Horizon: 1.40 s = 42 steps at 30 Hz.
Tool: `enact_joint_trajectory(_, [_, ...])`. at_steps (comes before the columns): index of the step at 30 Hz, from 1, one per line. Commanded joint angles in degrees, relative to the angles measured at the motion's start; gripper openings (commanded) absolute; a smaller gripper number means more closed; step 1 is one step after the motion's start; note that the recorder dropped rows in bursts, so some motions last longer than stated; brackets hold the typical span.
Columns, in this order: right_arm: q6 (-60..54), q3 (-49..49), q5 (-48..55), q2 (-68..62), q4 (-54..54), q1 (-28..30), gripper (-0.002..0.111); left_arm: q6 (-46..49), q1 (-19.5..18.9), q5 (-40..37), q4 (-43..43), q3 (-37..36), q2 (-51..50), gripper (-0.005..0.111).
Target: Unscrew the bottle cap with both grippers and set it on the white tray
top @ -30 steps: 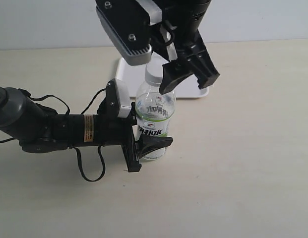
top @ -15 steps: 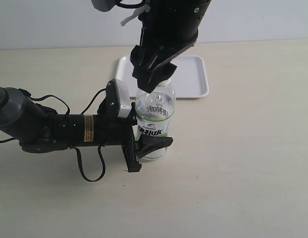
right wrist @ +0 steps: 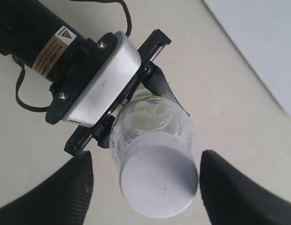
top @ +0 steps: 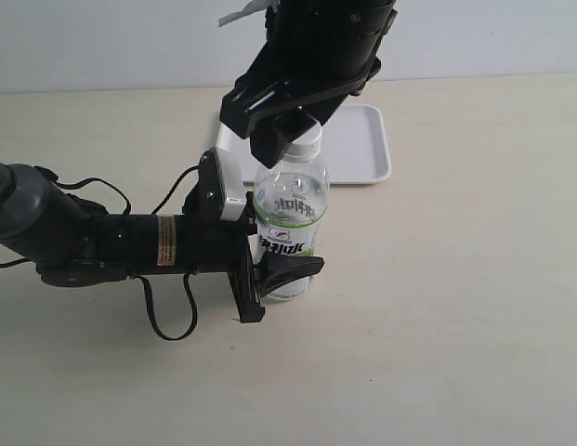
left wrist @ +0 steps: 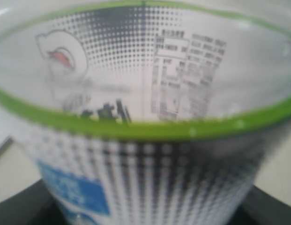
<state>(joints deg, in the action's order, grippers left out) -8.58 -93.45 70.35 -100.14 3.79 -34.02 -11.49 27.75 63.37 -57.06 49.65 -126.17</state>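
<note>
The clear bottle point(top: 290, 218) with its white-and-green label stands upright on the table, and the label fills the left wrist view point(left wrist: 145, 103). My left gripper point(top: 281, 271) is shut on the bottle's lower body, one finger on each side. The white bottle cap point(top: 309, 139) sits on the neck. In the right wrist view the bottle cap point(right wrist: 159, 183) lies between the two black fingers point(right wrist: 65, 192) with a gap on each side. My right gripper point(right wrist: 147, 190) is open and hangs over the cap from above point(top: 290, 139).
The white tray point(top: 367, 149) lies just behind the bottle, toward the back of the beige table, and its corner shows in the right wrist view point(right wrist: 267, 47). The left arm point(top: 102, 242) with its cables stretches flat across the table's left half.
My right gripper has turned in place above the cap, its fingers still straddling it. The left gripper and the bottle have stayed still.
</note>
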Motion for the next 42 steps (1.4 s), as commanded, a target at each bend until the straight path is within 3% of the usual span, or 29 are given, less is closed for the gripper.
enact_joint_trajectory(1, [0.29, 0.12, -0.39, 0.32, -0.1, -0.01, 0.056, -0.44, 0.26, -1.18, -0.58, -0.15, 0.3, 0.0])
enact_joint_trajectory(13, [-0.86, 0.12, -0.39, 0.32, -0.83, -0.01, 0.0, -0.44, 0.26, -1.18, -0.58, -0.15, 0.3, 0.0])
enact_joint_trajectory(18, [-3.77, 0.12, -0.39, 0.32, -2.25, -0.01, 0.0, -0.44, 0.26, -1.18, -0.58, -0.15, 0.3, 0.0])
enact_joint_trajectory(26, [-19.06, 0.12, -0.39, 0.32, -0.94, -0.01, 0.0, -0.44, 0.26, -1.18, -0.58, -0.15, 0.3, 0.0])
enact_joint_trajectory(42, [-59.35, 0.12, -0.39, 0.32, -1.27, -0.01, 0.0, -0.44, 0.26, -1.6, -0.29, -0.15, 0.3, 0.0])
